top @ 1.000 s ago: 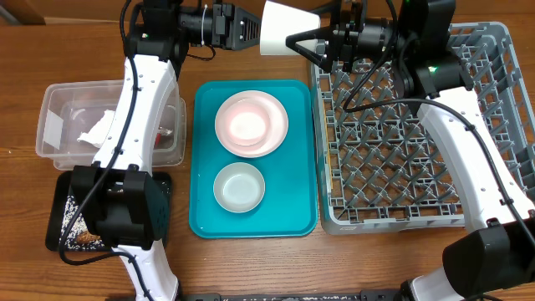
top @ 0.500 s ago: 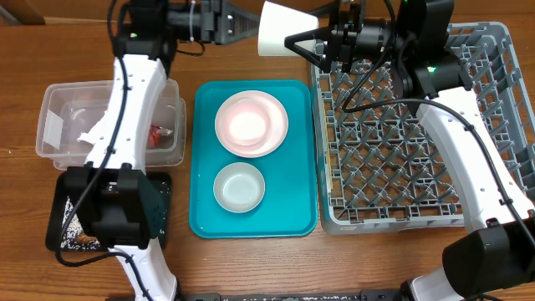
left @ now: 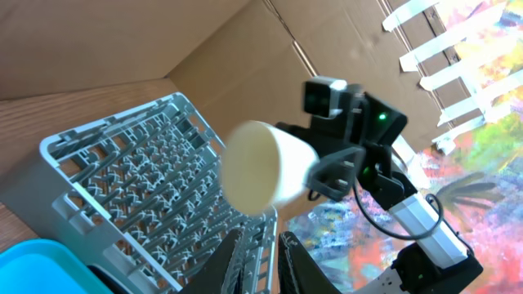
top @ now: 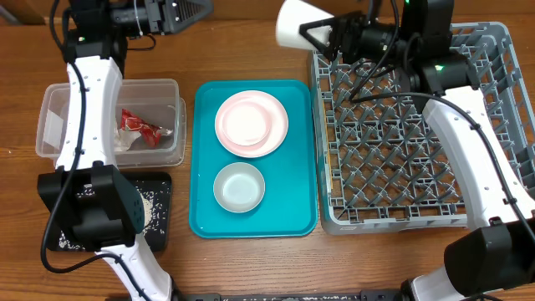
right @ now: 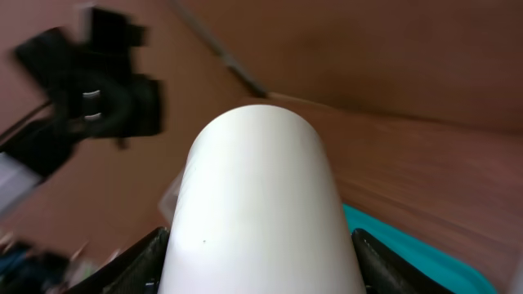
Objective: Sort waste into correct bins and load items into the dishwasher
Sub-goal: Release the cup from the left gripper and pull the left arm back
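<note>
My right gripper (top: 311, 35) is shut on the small white cup (top: 294, 23), which it holds on its side in the air past the dishwasher's (top: 401, 167) far left corner. In the right wrist view the cup (right: 257, 204) fills the space between both fingers. My left gripper (top: 201, 8) hangs at the far edge, left of the cup and apart from it, with a narrow empty gap between its fingers (left: 298, 261). The pink plate (top: 276, 138) holds the smaller pink dish (top: 247, 125), with the grey bowl (top: 239, 186) nearer. The red wrapper (top: 138, 125) and napkin (top: 121, 140) lie in the clear tub (top: 50, 125).
The plate and bowl rest on a teal tray (top: 205, 221) between the tub and the dishwasher. The black tray (top: 155, 221) with white grains sits at the front left, partly hidden by the left arm's base. A cardboard wall stands behind the table.
My left gripper has let go of the cup and swung left, away from it. Its arm has moved left over the tub, uncovering the red wrapper. The right gripper keeps the cup, shifted slightly right.
</note>
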Controlling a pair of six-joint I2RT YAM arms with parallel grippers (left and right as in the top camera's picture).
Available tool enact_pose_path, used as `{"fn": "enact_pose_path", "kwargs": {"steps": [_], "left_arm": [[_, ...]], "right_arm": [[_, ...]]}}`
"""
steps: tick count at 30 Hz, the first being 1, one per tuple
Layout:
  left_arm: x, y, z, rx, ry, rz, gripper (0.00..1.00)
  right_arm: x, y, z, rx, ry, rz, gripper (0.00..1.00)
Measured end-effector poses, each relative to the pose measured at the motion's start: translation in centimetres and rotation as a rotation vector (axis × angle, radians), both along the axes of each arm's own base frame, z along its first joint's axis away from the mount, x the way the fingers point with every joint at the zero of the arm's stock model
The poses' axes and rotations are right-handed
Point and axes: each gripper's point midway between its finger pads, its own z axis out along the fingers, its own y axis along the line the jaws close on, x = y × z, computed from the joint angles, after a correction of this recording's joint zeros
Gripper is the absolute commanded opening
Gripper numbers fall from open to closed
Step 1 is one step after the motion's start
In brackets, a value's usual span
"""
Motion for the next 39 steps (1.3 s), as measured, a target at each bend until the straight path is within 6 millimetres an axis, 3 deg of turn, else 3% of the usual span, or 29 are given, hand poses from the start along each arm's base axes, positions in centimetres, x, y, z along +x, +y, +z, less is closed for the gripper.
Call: {"fn": "enact_pose_path", "kwargs": {"steps": [6, 11, 15, 28, 39], "left_arm": [[0.1, 0.3, 0.0, -0.001, 0.004, 0.008, 0.17], [0.5, 0.4, -0.1, 0.004, 0.013, 0.035, 0.17], [1.1, 0.6, -0.3, 0.012, 0.021, 0.072, 0.16], [3.2, 1.3, -1.0, 0.042, 0.042, 0.199, 0.17], [3.7, 1.9, -4.1, 0.101, 0.161, 0.28, 0.16]], "right_arm": [[1.8, -5.1, -5.4, -0.186, 0.187, -0.324, 0.3], [1.2, -9.0, -8.9, -0.352, 0.303, -0.512, 0.31], [0.2, -10.7, -10.5, -0.437, 0.366, -0.573, 0.31], [-4.0, -12.0, -13.6, -0.558, 0.557, -0.562, 0.35], [-4.5, -11.4, -13.9, -0.544, 0.579, -0.529, 0.34]]}}
